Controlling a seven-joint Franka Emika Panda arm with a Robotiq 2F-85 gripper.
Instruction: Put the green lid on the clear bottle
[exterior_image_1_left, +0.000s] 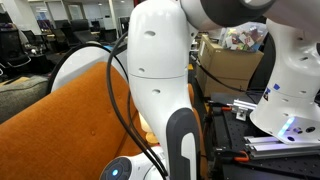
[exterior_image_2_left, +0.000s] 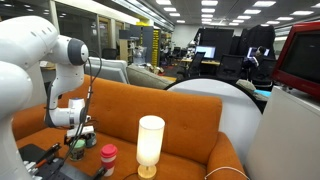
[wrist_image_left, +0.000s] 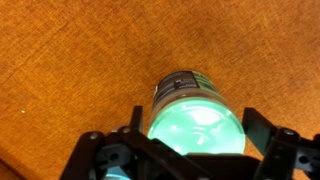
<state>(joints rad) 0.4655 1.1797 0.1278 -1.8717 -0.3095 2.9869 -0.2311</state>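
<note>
In the wrist view a clear bottle with a dark label stands on the orange sofa cushion. A glowing green lid sits on its top and faces the camera. My gripper straddles the lid. One finger is on each side, and a small gap shows between each finger and the lid's rim, so the jaws are open. In an exterior view the gripper hangs low over the sofa seat at the left, with a bit of green between the fingers.
The orange sofa fills the scene. A red-lidded cup and a tall white cylinder stand on the seat beside the gripper. The robot's own white arm blocks most of an exterior view. Cardboard boxes stand behind it.
</note>
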